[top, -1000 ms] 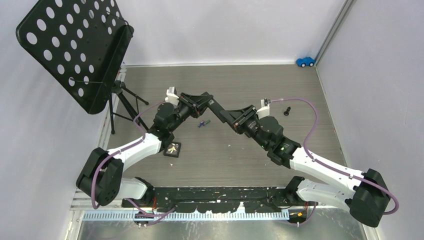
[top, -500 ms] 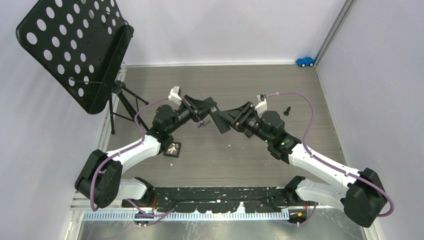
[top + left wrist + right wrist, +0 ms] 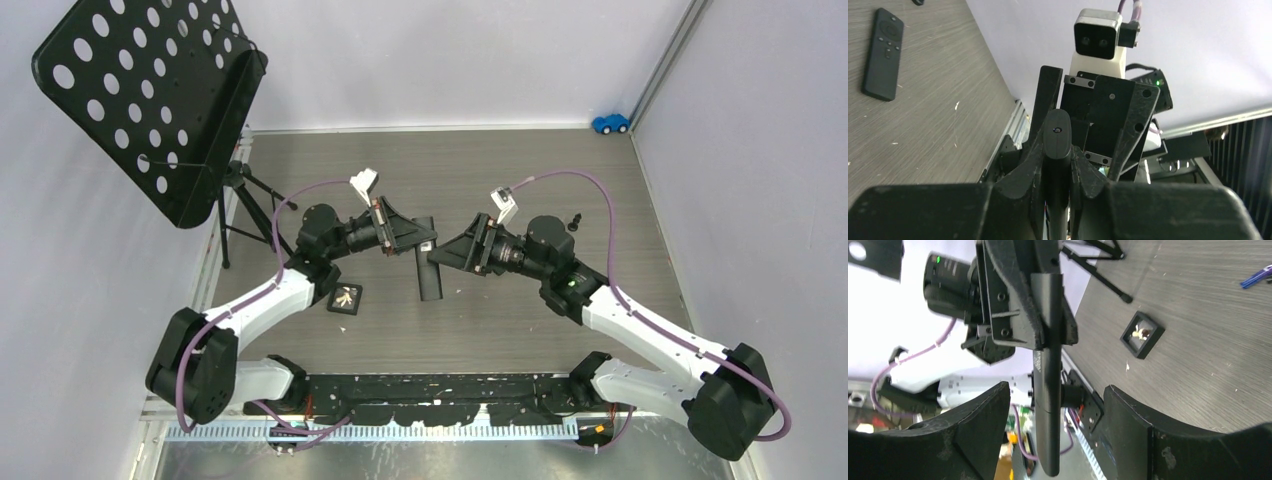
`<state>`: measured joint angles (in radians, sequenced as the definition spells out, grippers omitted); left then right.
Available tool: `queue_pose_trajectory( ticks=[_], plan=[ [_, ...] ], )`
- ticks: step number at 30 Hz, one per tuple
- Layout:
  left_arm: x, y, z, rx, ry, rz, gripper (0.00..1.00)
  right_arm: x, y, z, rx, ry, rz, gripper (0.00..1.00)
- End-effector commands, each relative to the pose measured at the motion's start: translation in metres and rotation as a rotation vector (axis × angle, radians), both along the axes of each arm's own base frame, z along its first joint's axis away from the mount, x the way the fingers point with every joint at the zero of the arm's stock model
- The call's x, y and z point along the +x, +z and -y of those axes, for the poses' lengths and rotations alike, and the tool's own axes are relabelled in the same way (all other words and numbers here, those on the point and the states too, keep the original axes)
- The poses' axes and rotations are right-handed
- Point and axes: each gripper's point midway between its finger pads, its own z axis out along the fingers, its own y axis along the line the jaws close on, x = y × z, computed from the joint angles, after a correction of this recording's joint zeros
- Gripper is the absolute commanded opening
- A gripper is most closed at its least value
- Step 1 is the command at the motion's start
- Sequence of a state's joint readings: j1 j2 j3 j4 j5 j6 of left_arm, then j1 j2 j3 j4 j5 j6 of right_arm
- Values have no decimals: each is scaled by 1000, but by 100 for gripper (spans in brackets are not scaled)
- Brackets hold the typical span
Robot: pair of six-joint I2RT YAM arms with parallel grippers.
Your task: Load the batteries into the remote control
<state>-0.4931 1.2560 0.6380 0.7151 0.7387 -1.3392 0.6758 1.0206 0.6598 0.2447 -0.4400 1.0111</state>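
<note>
My left gripper (image 3: 405, 238) (image 3: 1057, 150) is shut on a slim black remote control (image 3: 431, 275) (image 3: 1057, 131), pinched near one end and held off the table. Its free length (image 3: 1048, 390) passes between the jaws of my right gripper (image 3: 447, 255) (image 3: 1055, 390), which stand open on either side without touching it. A second black remote with buttons (image 3: 882, 54) lies flat on the table. One blue battery (image 3: 1255, 277) lies on the table at the edge of the right wrist view; the arms hide it in the top view.
A small black square tray with pale bits (image 3: 346, 298) (image 3: 1143, 334) sits by the left arm. A perforated music stand (image 3: 150, 100) on a tripod (image 3: 250, 205) fills the back left. A blue toy car (image 3: 610, 123) and a small black knob (image 3: 575, 220) lie further back right.
My right gripper has opened and let go of the remote control. Both wrists turned, and the remote swung down from lying between the grippers to pointing toward the near edge.
</note>
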Motion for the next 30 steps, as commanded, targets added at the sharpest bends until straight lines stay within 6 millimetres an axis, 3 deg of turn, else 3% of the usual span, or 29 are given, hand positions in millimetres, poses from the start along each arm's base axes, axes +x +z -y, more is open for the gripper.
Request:
queue_pose_trajectory(
  ticks=[1,15,18,21,23,25,30],
  plan=[
    [-13,37,-1,-26,-76,160,0,-23,27,-6,2,172,139,74],
    [-13,54,-1,-87,-72,194,0,-23,33,-28,58,261,152,51],
    [-11,52,0,-82,-67,192,1,-22,41,-31,92,271,161,37],
    [-8,46,0,-64,-53,184,6,-22,50,-31,112,270,173,14],
    [-3,39,-1,-37,-32,173,12,-19,53,-30,110,247,180,1],
    [-1,35,-1,-8,-15,182,21,-13,52,-27,80,205,180,0],
    [8,18,-10,118,75,214,66,4,41,-13,-51,70,176,0]
  ],
)
